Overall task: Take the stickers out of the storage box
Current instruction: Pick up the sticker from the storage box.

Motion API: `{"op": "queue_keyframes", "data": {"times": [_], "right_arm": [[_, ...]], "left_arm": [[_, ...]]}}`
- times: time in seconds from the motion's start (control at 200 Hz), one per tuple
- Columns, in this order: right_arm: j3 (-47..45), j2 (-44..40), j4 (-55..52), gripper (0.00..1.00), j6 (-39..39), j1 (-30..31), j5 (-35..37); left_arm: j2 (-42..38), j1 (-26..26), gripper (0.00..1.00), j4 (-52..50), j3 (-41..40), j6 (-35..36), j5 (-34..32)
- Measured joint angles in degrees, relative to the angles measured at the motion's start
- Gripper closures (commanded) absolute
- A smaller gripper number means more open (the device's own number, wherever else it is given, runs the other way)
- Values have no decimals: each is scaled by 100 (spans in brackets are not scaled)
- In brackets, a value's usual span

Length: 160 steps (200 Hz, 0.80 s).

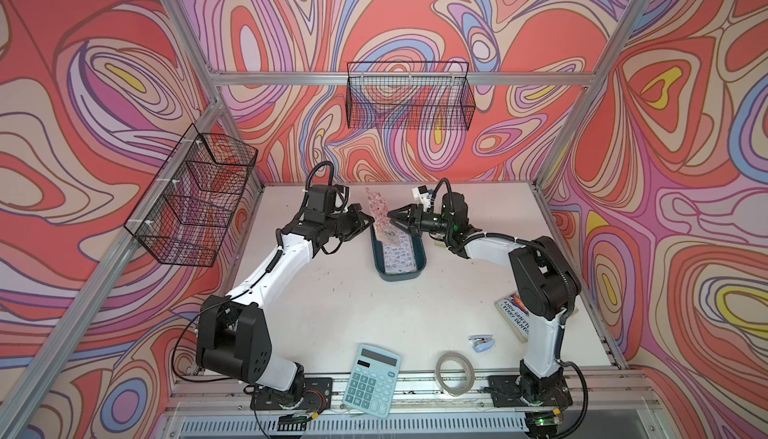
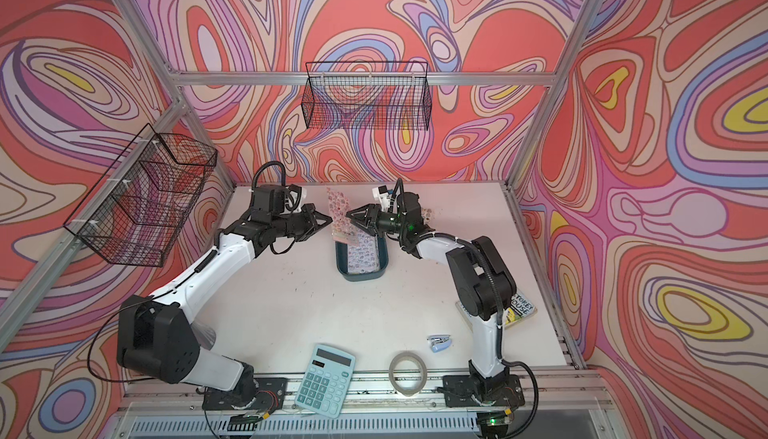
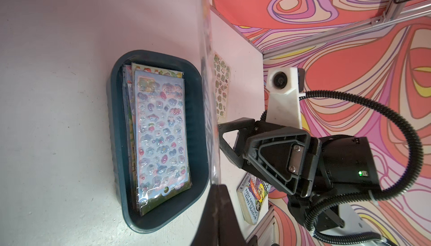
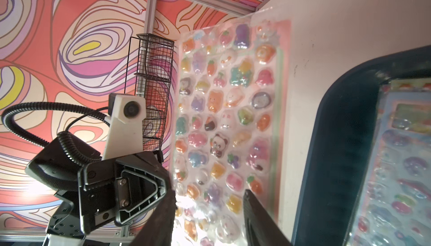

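The storage box [image 1: 400,277], a shallow dark-teal plastic tray w/ rounded corners, is being kept flat on the white table [image 1: 332,304], toward its far side. A stack of sticker sheets [image 1: 400,255] is being held inside it, lying flat; the top one is pale blue, glossy, w/ puffy cartoon stickers. One pink sheet [image 1: 376,204] is being held upright over the box's far end, pinched by the left gripper [image 1: 371,221]. A greenish sheet [image 3: 221,86] is being left flat on the table to the right of the box.
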Motion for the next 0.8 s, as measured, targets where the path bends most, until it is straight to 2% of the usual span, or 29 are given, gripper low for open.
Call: {"op": "queue_keyframes", "data": {"times": [0.481, 0.721, 0.801], "right_arm": [[-20, 57, 170, 51, 55, 0, -22], [-20, 260, 516, 51, 389, 0, -83], [-20, 293, 782, 56, 621, 0, -114]], "left_arm": [[-293, 164, 100, 149, -22, -181, 262], [-308, 181, 100, 210, -98, -225, 348], [-304, 181, 100, 267, -140, -275, 411]]}}
